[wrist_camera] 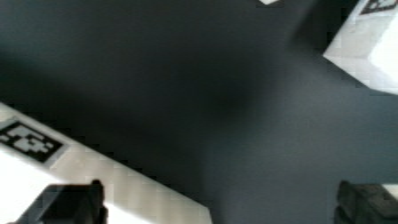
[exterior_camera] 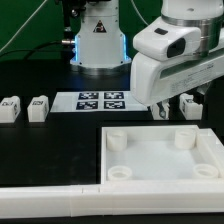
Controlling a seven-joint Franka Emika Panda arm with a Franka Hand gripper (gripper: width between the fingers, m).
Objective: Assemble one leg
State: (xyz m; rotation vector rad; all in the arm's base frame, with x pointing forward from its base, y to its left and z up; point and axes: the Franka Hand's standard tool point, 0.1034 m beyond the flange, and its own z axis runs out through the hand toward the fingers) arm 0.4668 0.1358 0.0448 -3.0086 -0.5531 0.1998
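Observation:
Two legs (exterior_camera: pixel 10 108) (exterior_camera: pixel 38 108), small white blocks with tags, stand on the black table at the exterior view's left. A third leg (exterior_camera: pixel 189 104) shows partly behind the arm at the right. My gripper (exterior_camera: pixel 166 110) hangs over the table between the marker board and that leg, just behind the tray. In the wrist view its fingertips (wrist_camera: pixel 68 205) stand wide apart with dark table and the end of a white leg between them; the gripper (wrist_camera: pixel 217 205) is open and empty. A white block edge (wrist_camera: pixel 368 55) lies ahead of the fingers; I cannot tell which part it is.
The marker board (exterior_camera: pixel 100 100) lies flat behind the tray. The large white square tray (exterior_camera: pixel 205 140) with round corner sockets fills the front right. A white bar (exterior_camera: pixel 45 205) runs along the front left. The robot base stands at the back.

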